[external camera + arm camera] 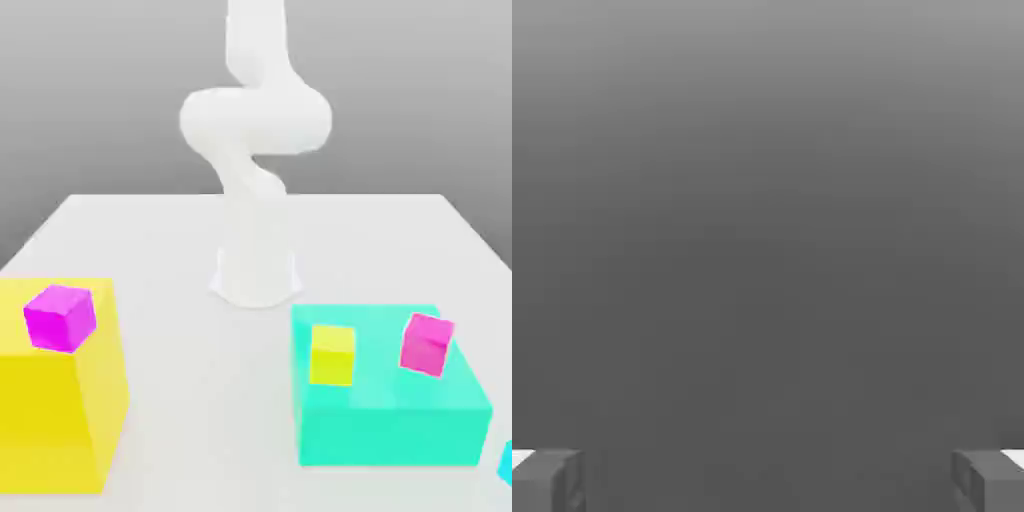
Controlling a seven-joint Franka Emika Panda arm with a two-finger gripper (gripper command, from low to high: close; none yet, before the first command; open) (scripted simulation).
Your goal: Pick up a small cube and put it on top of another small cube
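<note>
White tabletop (200,400) is seen against a grey backdrop; the cyan cube (507,463) is cut off by the exterior view's right edge, near the teal block (390,437), on which the hot-pink cube (426,346) and the yellow cube (332,356) are set apart; in the hand view, the gripper (768,482) is held wide open, with nothing gripped
</note>
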